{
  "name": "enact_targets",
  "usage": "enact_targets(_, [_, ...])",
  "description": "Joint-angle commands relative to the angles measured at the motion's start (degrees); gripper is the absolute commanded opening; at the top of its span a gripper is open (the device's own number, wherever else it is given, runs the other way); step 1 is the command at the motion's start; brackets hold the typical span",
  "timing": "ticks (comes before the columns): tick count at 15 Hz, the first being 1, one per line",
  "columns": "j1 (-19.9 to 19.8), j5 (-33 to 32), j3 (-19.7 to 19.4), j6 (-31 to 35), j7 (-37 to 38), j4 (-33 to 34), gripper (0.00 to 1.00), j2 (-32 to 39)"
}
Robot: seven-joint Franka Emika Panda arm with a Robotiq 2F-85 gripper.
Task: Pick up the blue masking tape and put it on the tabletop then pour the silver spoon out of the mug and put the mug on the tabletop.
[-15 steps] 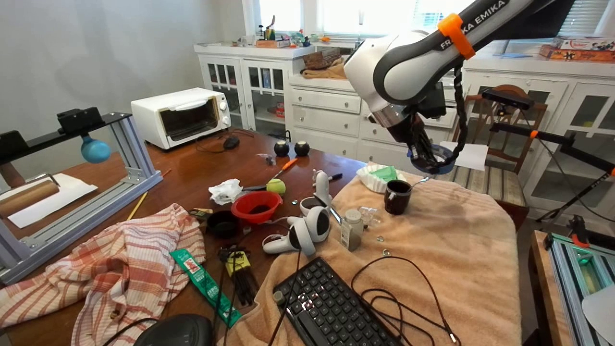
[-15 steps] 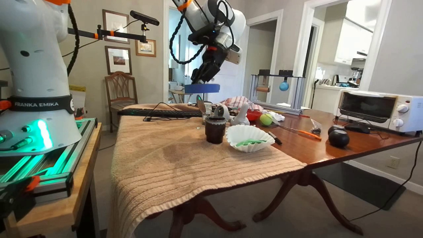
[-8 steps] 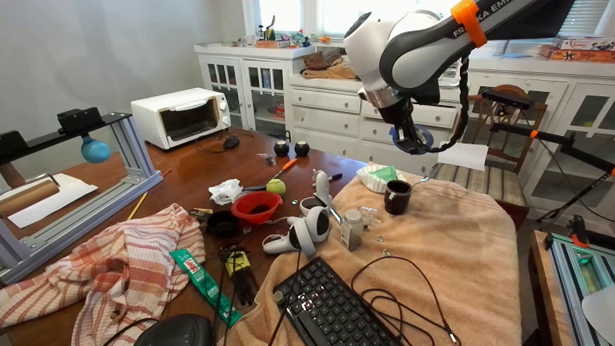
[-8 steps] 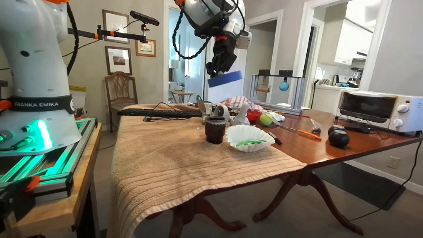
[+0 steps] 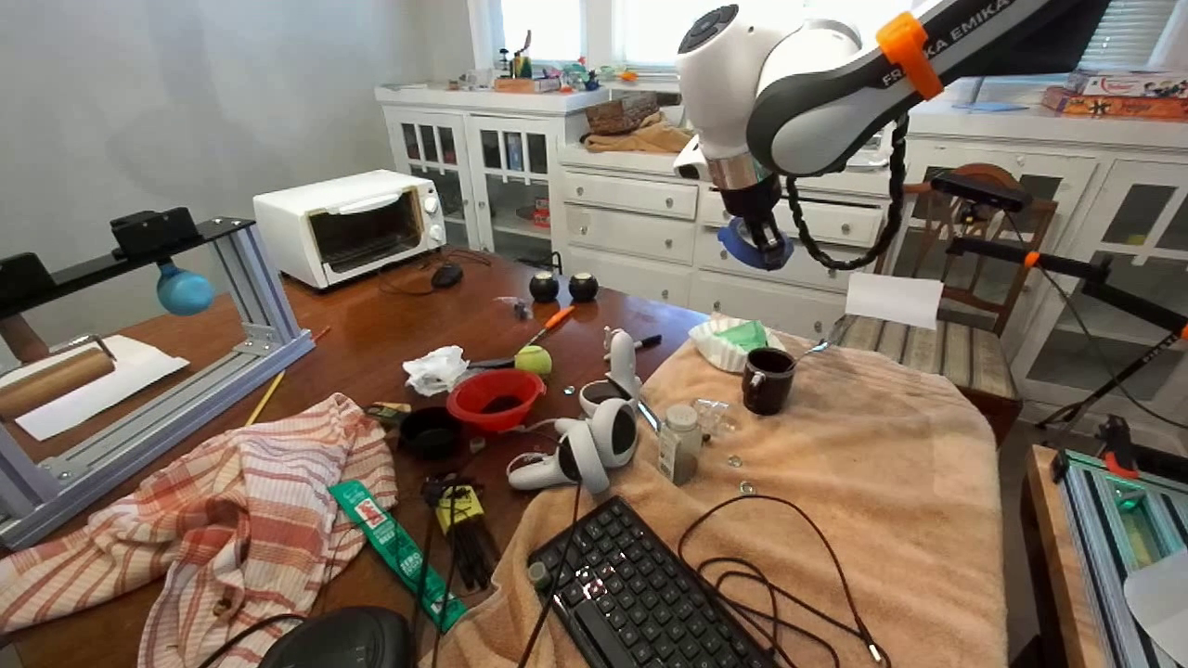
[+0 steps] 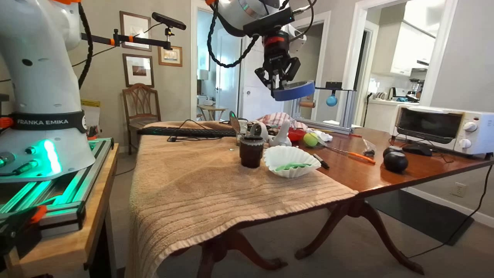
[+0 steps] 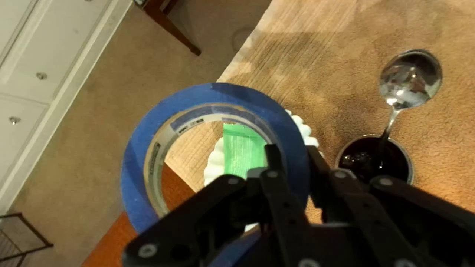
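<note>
One spoon [image 7: 405, 87] leans handle-down in the mug [image 6: 251, 155].

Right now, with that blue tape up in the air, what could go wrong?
The gripper pinches the blue tape at one side of its ring, so it might twist or slip. Lowered straight down, it could land on the fluted white dish, partly visible through the ring in the wrist view. The silver spoon sticks out of the mug; a bump might spill it early.

Base collar [image 6: 48, 122]: "FRANKA EMIKA", legible.
Arm link [image 5: 835, 111]: same name, part covered.
Green packet [image 5: 397, 555]: "ZERO"; other print too small.
Blue masking tape [image 7: 226, 93]: inner print, unreadable.
</note>
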Motion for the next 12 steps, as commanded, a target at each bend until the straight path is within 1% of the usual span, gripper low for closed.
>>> enact_targets(1, [-0.27, -3.29, 0.73, 5.38, -7.65, 1.4, 0.05, 2.83])
enact_targets(3, [-0.66, -2.28, 1.31, 9.45, -12.85, 1.94, 0.05, 4.24])
enact_targets(4, [-0.18, -1.77, 0.8, 6.81, -8.55, 0.33, 0.21, 2.1])
enact_targets(7, [-0.15, -1.76, 1.04, 8.66, -11.35, 1.21, 0.21, 3.67])
enact_targets(8, [-0.15, -1.76, 1.04, 8.66, -11.63, 1.37, 0.05, 3.8])
enact_targets(9, [-0.36, -1.5, 1.21, 9.89, -12.85, 1.45, 0.05, 4.49])
enact_targets(10, [-0.87, -2.45, 1.66, 14.27, -17.27, 1.39, 0.05, 5.45])
enact_targets(12, [-0.66, -3.56, 1.64, 18.11, -21.21, 3.42, 0.05, 7.98])
